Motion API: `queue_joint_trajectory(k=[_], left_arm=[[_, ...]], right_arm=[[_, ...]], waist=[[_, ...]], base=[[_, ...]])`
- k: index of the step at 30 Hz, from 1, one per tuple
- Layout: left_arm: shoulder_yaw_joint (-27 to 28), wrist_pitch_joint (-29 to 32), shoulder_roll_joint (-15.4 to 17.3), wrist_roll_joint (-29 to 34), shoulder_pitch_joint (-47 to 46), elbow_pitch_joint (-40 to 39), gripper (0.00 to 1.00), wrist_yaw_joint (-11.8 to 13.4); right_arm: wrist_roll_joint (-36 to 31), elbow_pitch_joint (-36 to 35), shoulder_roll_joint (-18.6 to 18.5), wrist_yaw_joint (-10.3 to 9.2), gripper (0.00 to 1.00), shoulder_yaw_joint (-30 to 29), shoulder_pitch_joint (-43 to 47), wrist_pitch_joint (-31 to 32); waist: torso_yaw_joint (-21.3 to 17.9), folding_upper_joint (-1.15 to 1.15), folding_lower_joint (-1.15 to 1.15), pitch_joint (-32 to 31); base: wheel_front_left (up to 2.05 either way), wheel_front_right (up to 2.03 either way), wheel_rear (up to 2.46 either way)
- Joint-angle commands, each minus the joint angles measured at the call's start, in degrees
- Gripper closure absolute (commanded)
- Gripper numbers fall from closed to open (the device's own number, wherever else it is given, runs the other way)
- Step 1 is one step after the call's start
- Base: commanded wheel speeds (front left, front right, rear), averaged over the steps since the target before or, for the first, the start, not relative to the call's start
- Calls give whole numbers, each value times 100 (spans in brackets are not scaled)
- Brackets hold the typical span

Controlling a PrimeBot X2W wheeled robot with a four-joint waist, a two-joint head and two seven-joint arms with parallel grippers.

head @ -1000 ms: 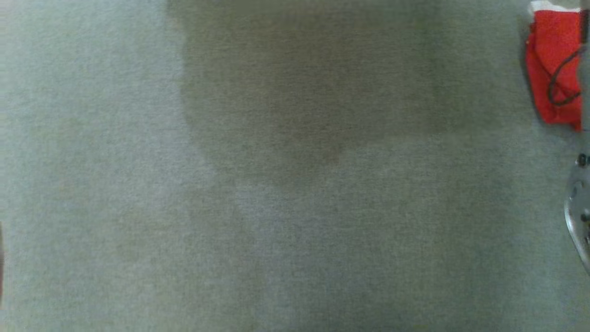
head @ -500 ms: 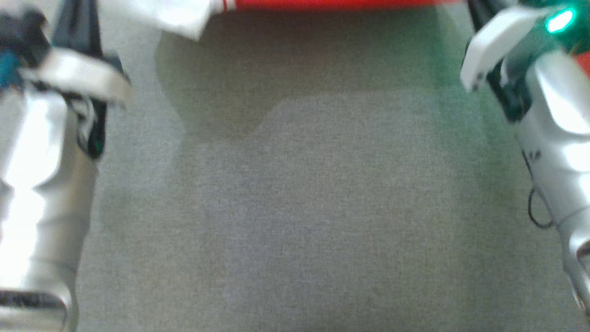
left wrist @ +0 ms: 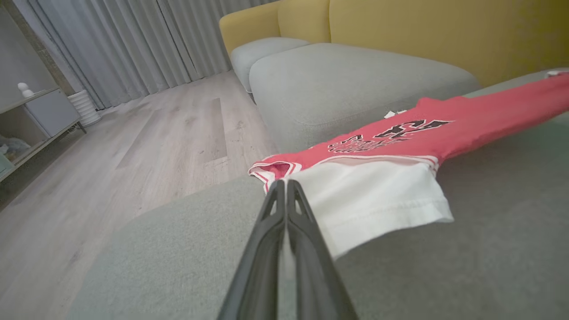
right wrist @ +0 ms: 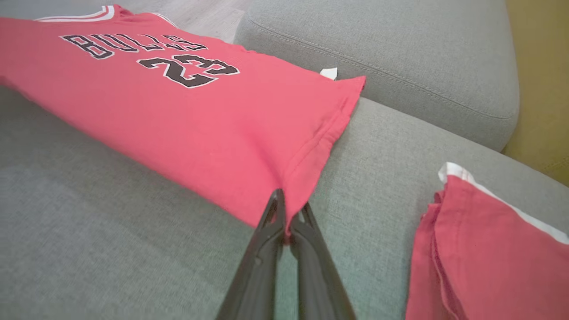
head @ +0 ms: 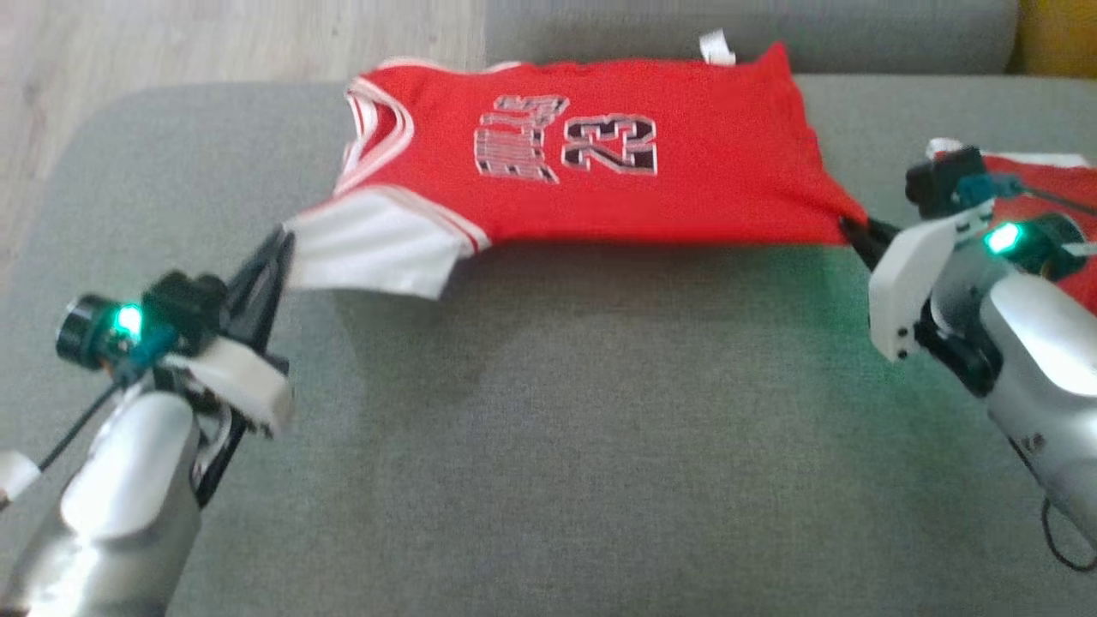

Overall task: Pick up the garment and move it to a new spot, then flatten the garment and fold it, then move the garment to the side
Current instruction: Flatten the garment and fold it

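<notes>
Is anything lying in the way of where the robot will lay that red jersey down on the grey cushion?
Nothing visible does. The left gripper and right gripper pinch the jersey by its near corners; the cushion between them is bare. A folded red garment lies to the robot's right, apart.

You have open passage over the near half of the grey cushion (head: 548, 446), whereas the stretched jersey (head: 703, 171) spans the far half and a folded red garment (right wrist: 489, 258) lies near its right corner.
</notes>
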Motion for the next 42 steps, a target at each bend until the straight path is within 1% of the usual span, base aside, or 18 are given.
queue_joint_trajectory(k=[1,5,9,10,11,15,19,22,25,29,34,36,42], left_arm=[[141,85,375,-77,-100,-281,100,13],[-87,461,740,-152,335,-855,100,12],[-111,850,1027,-303,805,-1489,100,26],[-101,940,1092,-343,934,-1664,100,58],[-71,1125,1222,-434,1201,-2025,100,134],[8,1447,1459,-589,1660,-2796,100,323],[11,1748,1635,-685,1984,-3472,100,445],[29,1896,1706,-701,2036,-3764,100,528],[22,1974,1710,-669,1925,-3848,100,554],[-18,2099,1674,-655,1648,-3747,100,489],[-59,2169,1604,-656,1026,-3372,100,310],[-56,2179,1582,-672,909,-3282,100,287],[-120,2211,1458,-708,216,-2625,100,160]], right_arm=[[135,-206,-199,-5,100,84,45,40],[550,-531,-462,-5,100,392,296,278],[913,-842,-698,-5,100,603,505,476],[991,-920,-752,-5,100,654,564,525],[1153,-1077,-863,-5,100,748,695,646],[1527,-1448,-1121,-5,100,835,974,876],[1817,-1843,-1340,-5,100,813,1183,1047],[1888,-2047,-1438,-5,100,722,1222,1098],[1849,-2136,-1447,-5,100,607,1183,1117],[1850,-2144,-1321,-5,100,372,1072,1155],[1662,-2077,-1103,-5,100,96,811,1207],[1638,-2063,-1063,-5,100,51,770,1215],[1534,-1839,-811,-5,100,-239,433,1281]], waist=[[-1,0,2,-189],[-29,0,2,-366],[-69,0,2,-538],[-84,0,2,-591],[-115,0,2,-696],[-128,0,2,-814],[-143,0,2,-803],[-169,0,2,-711],[-198,0,2,-586],[-247,0,2,-364],[-268,0,2,13],[-266,0,2,68],[-281,0,2,359]], base=[[0,0,0],[0,0,0],[0,0,0],[0,0,0],[0,0,0],[0,0,0],[0,0,0],[0,0,0],[0,0,0],[0,0,0],[0,0,0],[0,0,0],[0,0,0]])
